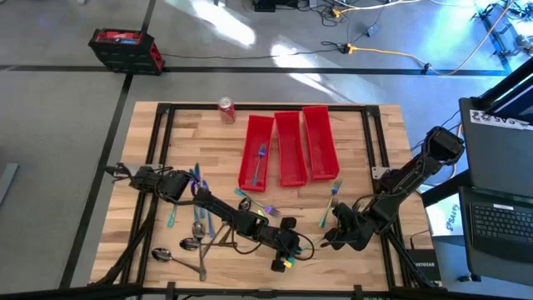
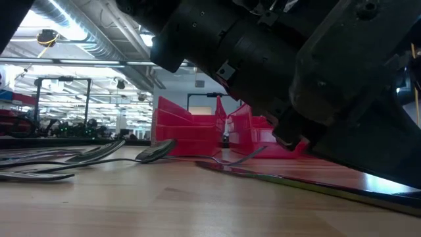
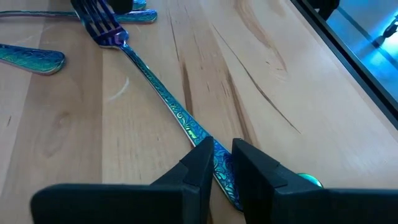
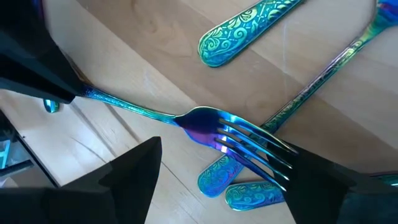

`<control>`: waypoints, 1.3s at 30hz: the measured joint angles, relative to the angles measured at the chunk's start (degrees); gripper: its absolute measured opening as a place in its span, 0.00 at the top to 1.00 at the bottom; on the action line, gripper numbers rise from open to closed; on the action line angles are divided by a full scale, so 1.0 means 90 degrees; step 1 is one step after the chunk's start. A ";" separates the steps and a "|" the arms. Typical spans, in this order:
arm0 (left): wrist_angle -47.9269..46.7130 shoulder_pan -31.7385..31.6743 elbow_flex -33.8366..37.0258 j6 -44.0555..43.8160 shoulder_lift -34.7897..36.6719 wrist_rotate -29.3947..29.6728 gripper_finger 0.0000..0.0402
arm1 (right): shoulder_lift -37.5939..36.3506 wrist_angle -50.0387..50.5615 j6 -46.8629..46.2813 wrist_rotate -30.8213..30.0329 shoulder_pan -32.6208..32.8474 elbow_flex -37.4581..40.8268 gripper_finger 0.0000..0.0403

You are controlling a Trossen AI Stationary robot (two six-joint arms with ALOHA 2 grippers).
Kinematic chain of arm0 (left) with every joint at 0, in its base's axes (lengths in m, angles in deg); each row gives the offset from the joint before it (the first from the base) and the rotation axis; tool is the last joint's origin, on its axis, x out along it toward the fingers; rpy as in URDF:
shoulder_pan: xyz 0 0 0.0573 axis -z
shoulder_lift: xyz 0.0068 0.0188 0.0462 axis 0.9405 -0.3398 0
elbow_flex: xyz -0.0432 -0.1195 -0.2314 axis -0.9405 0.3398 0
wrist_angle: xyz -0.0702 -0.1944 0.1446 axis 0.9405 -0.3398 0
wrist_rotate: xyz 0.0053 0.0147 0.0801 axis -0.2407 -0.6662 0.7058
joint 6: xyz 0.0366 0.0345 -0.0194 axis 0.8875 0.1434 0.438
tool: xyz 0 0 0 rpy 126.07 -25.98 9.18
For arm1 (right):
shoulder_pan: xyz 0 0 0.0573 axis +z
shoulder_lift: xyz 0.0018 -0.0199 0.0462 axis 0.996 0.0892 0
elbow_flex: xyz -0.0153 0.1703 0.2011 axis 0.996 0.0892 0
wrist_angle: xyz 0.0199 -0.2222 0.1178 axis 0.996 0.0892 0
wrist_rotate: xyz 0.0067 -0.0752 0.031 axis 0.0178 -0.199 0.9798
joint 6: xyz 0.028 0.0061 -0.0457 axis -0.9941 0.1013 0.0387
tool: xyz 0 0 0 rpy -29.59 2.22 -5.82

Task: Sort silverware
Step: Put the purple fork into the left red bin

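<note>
Though hidden overhead, left hand [image 3: 217,163] seemingly gripping fork [image 3: 158,93].

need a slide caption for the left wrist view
Left tool shut on the handle of an iridescent fork lying on the wooden table.

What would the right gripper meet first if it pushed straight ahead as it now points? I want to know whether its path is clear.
Most likely the iridescent fork: its tines lie right between the open right gripper fingers. The left gripper is shut on that fork's handle. Depth is hard to judge.
</note>
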 joint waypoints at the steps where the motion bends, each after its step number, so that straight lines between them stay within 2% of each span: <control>1: 0.0000 0.0000 0.0000 -0.0002 0.0000 0.0005 0.88 | -0.0002 0.0004 0.0015 -0.0004 -0.0001 0.0000 0.31; 5: 0.0002 -0.0005 0.0000 0.0010 0.0000 0.0042 0.88 | -0.0004 0.0030 0.0053 -0.0019 -0.0002 0.0002 0.34; 14: -0.0002 -0.0002 0.0000 0.0010 0.0000 0.0046 0.88 | -0.0004 0.0151 0.0046 -0.0027 -0.0007 0.0019 0.64; 20: -0.0010 -0.0002 0.0000 0.0012 0.0000 0.0043 0.88 | -0.0004 0.0132 0.0058 -0.0018 -0.0007 0.0019 0.77; 31: -0.0015 0.0000 -0.0001 0.0063 0.0000 0.0043 0.88 | -0.0009 0.0168 0.0113 -0.0096 -0.0005 0.0015 0.91; 39: -0.0016 -0.0002 -0.0002 0.0063 0.0002 0.0046 0.88 | -0.0019 0.0069 0.0459 -0.0082 -0.0007 0.0000 0.95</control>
